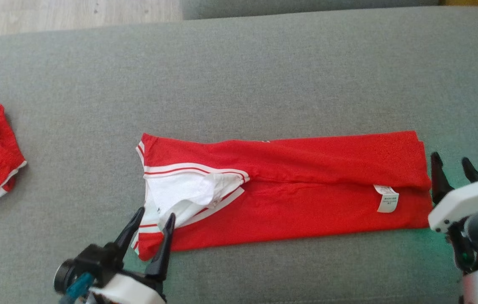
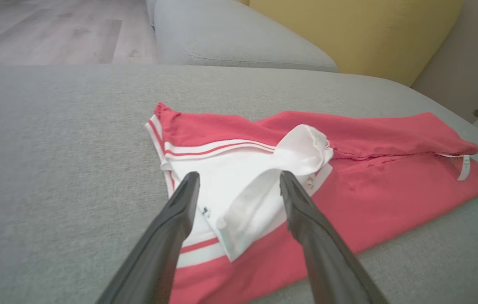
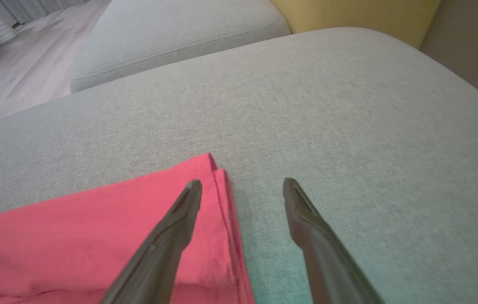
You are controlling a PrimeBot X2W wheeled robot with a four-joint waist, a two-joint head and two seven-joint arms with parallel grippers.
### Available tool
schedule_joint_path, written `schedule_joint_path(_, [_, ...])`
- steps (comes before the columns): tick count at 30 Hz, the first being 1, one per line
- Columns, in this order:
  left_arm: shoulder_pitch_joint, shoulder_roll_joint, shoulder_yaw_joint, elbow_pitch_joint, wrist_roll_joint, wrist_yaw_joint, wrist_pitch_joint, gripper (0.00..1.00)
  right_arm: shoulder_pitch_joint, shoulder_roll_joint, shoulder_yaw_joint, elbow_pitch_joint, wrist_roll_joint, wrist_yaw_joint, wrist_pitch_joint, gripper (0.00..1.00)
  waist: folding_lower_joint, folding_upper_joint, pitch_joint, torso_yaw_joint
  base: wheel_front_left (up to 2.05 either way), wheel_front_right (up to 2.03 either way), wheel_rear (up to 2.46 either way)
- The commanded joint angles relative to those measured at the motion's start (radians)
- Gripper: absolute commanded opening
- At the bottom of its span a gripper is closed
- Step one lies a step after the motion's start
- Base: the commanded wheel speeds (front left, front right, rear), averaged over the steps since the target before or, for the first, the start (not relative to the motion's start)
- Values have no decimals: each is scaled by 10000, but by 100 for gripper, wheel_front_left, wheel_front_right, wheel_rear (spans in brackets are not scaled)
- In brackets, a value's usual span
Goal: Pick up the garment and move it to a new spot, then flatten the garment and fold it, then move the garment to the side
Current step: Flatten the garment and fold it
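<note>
Your left tool (image 1: 155, 213) is hovering wide apart over the white collar (image 1: 184, 192) end of the red garment (image 1: 306, 181), gripping nothing; your right tool (image 1: 450, 158) is gaping empty at its right hem. The garment is lying folded lengthwise across the grey sofa seat (image 1: 239, 67). It is looking light and limp, so you are best pinching all layers at the near corners; whether either tool is touching cloth is hard to tell.

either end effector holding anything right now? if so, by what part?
Nothing is held. The left end effector is open at the white collar of the red garment; the right end effector is open at its opposite end.
</note>
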Motion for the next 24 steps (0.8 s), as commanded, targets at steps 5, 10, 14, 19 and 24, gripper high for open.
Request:
schedule_joint_path(5, [109, -69, 946, -45, -58, 581, -701, 100, 99, 89, -290, -406, -35, 39, -304, 100, 1, -1, -301, 151, 0, 0, 0])
schedule_joint_path(10, [238, -224, 1432, -34, 173, 1130, -964, 100, 140, 145, -467, -382, -119, 39, -310, 100, 1, -1, -450, 375, 0, 0, 0])
schedule_joint_path(14, [288, -301, 1778, -54, 290, 1327, -1041, 100, 68, 166, -370, -160, -215, 39, -255, 100, 1, -1, -457, 597, 0, 0, 0])
schedule_joint_path(19, [398, -344, 2046, -136, 400, 1411, -1073, 100, 43, 171, -390, 591, -560, 39, -298, 100, 1, -1, -409, 904, 0, 0, 0])
schedule_joint_path(24, [556, -361, 2140, -235, 485, 1437, -1083, 100, 199, 179, -413, 1421, -804, 39, -442, 100, 1, -1, -398, 1120, 0, 0, 0])
